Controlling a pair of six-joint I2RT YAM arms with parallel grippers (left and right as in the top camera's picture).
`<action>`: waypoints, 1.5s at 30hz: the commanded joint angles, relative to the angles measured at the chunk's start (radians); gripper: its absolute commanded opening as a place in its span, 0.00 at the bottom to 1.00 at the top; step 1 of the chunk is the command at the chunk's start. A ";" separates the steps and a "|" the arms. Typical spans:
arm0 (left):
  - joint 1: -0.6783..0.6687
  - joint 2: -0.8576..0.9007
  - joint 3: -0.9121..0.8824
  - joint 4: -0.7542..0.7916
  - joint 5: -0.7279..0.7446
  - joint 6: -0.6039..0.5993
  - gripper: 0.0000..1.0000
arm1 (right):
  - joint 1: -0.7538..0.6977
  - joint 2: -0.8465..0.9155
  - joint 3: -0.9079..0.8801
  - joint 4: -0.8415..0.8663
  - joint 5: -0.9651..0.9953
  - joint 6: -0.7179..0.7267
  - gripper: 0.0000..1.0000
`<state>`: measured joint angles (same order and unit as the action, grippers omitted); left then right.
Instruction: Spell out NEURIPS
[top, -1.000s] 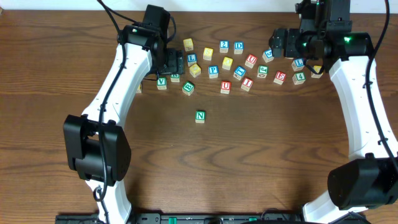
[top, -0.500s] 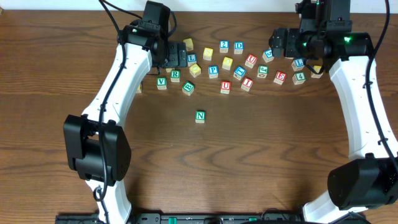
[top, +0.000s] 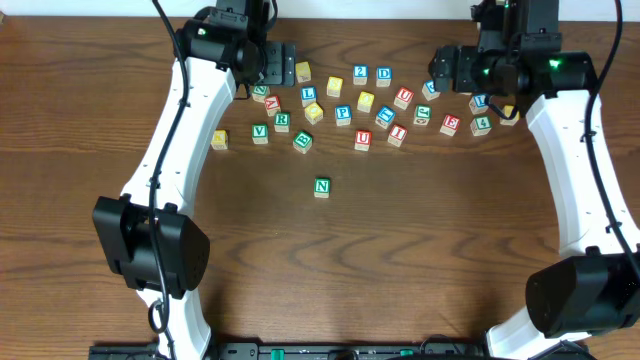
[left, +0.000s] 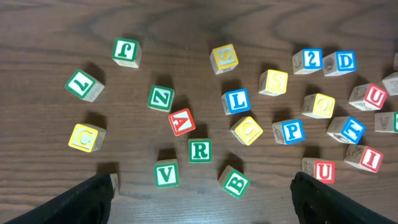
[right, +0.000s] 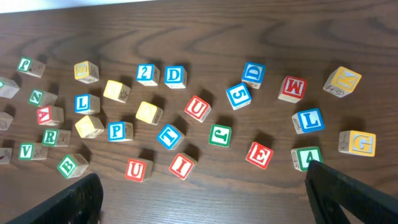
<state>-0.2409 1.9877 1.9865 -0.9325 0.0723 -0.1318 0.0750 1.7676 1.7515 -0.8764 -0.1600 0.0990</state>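
Left pincer and right pincer hover released, empty, above the far cubes; N cube alone on bare table.

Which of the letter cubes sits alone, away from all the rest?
The green N cube: in the overhead view it stands alone below the others, which crowd together in one band.

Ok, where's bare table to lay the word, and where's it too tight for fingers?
The table is bare all around the lone N cube, on the near side of the cube row. Crowded: the far band from the green V to the red E; gaps there look narrow.
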 joint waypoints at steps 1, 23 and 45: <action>-0.013 -0.013 0.019 -0.021 -0.001 0.016 0.89 | 0.007 0.018 0.018 0.001 0.004 0.029 0.99; 0.017 0.033 0.018 -0.047 -0.021 -0.090 0.83 | 0.187 0.173 0.018 0.070 0.028 0.161 0.84; 0.079 0.033 0.014 -0.074 -0.025 -0.087 0.83 | 0.305 0.302 0.018 0.110 0.085 0.327 0.72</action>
<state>-0.1673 2.0075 1.9869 -1.0000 0.0643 -0.2131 0.3710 2.0552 1.7515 -0.7731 -0.0952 0.3927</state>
